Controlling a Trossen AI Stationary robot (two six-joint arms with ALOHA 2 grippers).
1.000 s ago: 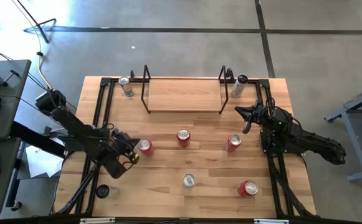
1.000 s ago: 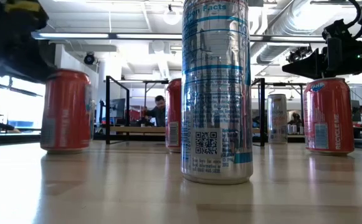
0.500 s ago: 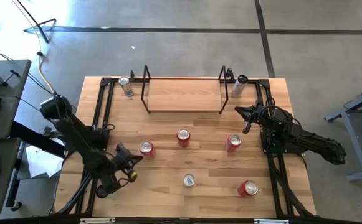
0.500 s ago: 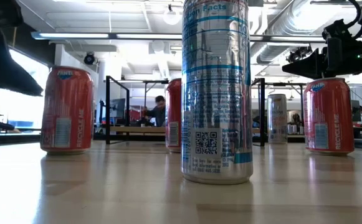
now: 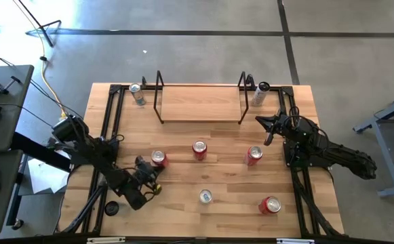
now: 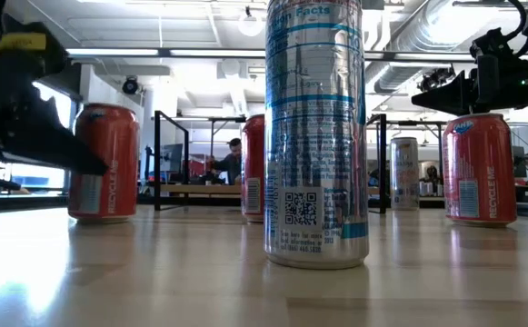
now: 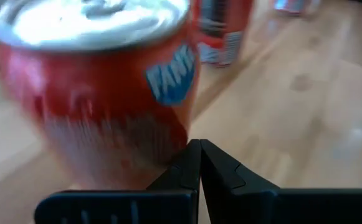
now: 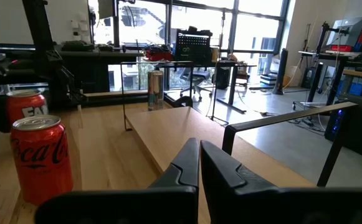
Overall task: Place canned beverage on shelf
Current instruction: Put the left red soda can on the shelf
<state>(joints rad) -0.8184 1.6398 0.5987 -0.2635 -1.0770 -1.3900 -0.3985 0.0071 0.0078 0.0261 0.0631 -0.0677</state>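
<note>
A red can [image 5: 158, 158] stands upright on its base on the left half of the table; it fills the left wrist view [image 7: 100, 93] and shows at the left of the low view [image 6: 107, 163]. My left gripper [image 5: 150, 168] is shut, low and slanting down, with its fingertips [image 7: 199, 149] close against the can's near lower side. The shelf [image 5: 200, 103], a light-wood board between two black wire frames, lies at the far middle with nothing on it. My right gripper [image 5: 267, 129] hangs shut and level over the right side. My left gripper has its shut fingertips [image 7: 193, 155] right at the lower side wall [image 7: 162, 149] of the red can, coming from the table's near left and slanting down. I cannot tell whether they touch it. The can stands upright on the table.
Other upright cans: red ones [image 5: 199, 149] [image 5: 253, 156] [image 5: 270, 205], a silver one near the front [image 5: 205, 196], one at each far end of the shelf [image 5: 137, 92] [image 5: 259, 93]. A black round thing [image 5: 111, 208] lies at the near left corner.
My left gripper drew back toward the table's near left, then came down low next to the left red can, its shut fingers now pointing at the can's lower side. The can has shifted slightly and turned. My right arm has kept still.
</note>
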